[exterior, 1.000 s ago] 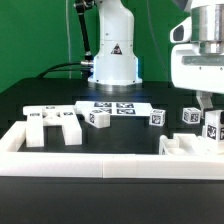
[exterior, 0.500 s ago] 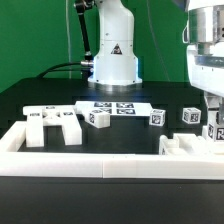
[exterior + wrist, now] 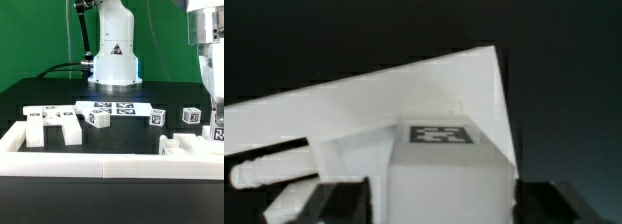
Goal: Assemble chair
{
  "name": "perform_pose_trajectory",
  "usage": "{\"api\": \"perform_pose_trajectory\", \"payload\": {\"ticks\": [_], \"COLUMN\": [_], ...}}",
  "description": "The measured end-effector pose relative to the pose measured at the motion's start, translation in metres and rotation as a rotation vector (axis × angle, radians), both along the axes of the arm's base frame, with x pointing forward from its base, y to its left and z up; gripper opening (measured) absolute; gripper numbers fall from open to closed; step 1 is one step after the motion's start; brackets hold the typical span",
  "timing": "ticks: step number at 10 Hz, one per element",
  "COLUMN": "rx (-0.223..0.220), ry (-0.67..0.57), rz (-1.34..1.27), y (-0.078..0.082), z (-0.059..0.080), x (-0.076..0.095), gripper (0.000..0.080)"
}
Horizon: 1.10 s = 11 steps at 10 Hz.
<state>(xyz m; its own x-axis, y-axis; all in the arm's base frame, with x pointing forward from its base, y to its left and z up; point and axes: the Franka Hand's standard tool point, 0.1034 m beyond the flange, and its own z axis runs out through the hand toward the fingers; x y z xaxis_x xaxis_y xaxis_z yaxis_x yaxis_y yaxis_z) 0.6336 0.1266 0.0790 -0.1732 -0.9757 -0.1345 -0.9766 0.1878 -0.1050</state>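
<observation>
Low at the exterior view's right edge, with the jaws set either side of a white chair block [image 3: 217, 130], its tag [image 3: 443, 135] facing the wrist camera. Dark fingers [image 3: 541, 206] close along both flanks; cannot tell whether clamped or only beside. Farther toward the exterior view's left on the black desk [image 3: 130, 140]: a larger chair piece [image 3: 50, 125], and a small tagged block [image 3: 97, 117] just before the marker board [image 3: 115, 105].

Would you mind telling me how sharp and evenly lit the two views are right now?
Exterior view: evenly lit, no glare, the tags on the chair parts fairly crisp. Wrist view: close and soft, the white part bright and featureless, its tag blurry against black.
</observation>
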Motion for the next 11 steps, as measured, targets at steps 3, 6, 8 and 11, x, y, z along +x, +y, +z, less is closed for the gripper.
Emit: {"api": "perform_pose_trajectory", "payload": {"ticks": [3,6,8,11], "rx": [-0.035,-0.061,-0.088,-0.145], "ry": [0.003,-0.025,-0.046,-0.040], "rz": [0.208,0.411,0.614,0.904], "y": [0.0073,0.0059,0.0046,0.0034], "z": [0.0023,0.0023,0.0022,0.0015], "x": [0.0009,0.0021,0.0023,-0.0003], "gripper": [0.0623,0.0648,0.0649,0.0649]}}
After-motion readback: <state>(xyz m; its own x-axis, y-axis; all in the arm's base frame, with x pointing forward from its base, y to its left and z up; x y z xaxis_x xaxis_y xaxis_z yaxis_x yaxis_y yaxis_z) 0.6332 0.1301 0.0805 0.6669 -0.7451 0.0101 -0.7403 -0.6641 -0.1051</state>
